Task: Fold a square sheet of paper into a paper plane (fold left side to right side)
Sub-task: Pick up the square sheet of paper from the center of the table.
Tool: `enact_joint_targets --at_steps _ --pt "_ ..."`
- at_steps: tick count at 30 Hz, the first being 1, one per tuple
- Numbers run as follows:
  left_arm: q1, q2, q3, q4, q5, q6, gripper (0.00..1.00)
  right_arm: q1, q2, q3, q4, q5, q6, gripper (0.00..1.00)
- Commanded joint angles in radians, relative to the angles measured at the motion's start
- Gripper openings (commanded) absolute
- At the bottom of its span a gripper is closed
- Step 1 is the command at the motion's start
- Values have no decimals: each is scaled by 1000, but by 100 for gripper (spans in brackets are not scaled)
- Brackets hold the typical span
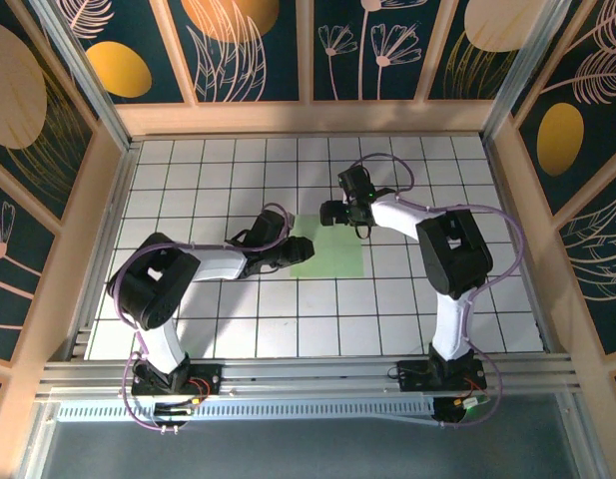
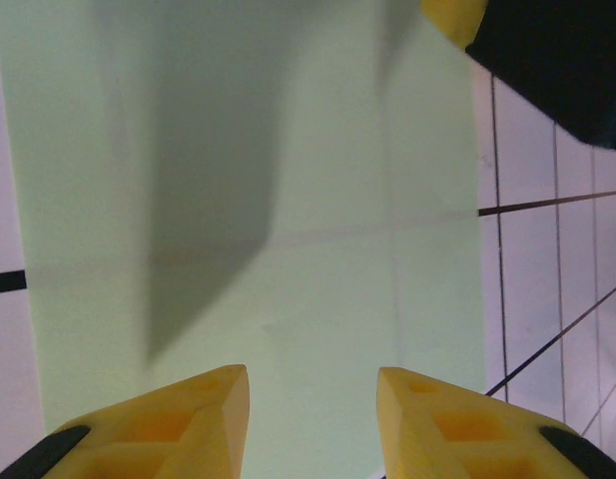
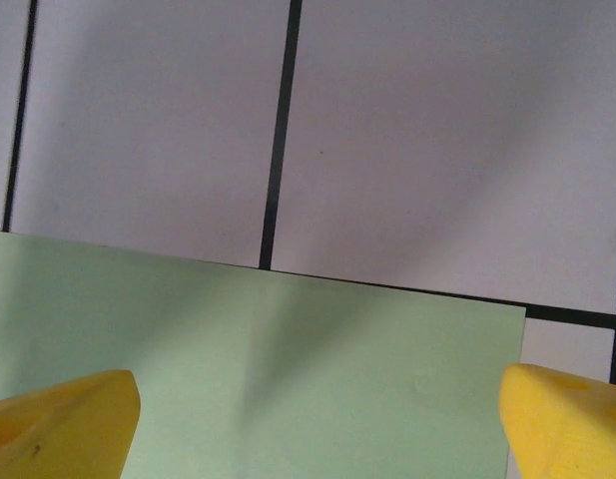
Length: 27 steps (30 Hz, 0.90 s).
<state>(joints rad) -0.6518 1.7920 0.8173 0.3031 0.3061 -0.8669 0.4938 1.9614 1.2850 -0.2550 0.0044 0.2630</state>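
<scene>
The square sheet of paper lies flat on the white grid table, pale green and unfolded. My left gripper is low over the sheet's left edge. In the left wrist view its yellow fingers stand a moderate gap apart above the paper, holding nothing. My right gripper hovers at the sheet's far right part. Its jaws are wide open in the right wrist view, gripper, straddling the paper near its far edge and corner. One right fingertip shows at the top of the left wrist view.
White grid tiles surround the sheet on all sides. Wooden walls fence the table at the back and both sides. Both arms reach inward from the near rail, meeting at the sheet.
</scene>
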Motion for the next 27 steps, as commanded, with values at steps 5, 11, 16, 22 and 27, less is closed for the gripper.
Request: enact_joint_targets --at_steps 5,11,16,22,27 --pt "-7 35 11 0 -4 -11 37 8 45 29 -53 37 -11 96" --pt "-8 45 13 -19 -24 -2 37 19 42 2 -55 17 4 96" --pt "-8 56 15 -22 -32 2 37 36 28 -19 -67 -15 14 94" --pt "-8 61 12 5 -22 -12 37 48 -11 -24 -98 -15 18 91" --pt "-7 53 0 44 -9 -27 37 85 -34 -19 -139 -29 20 85"
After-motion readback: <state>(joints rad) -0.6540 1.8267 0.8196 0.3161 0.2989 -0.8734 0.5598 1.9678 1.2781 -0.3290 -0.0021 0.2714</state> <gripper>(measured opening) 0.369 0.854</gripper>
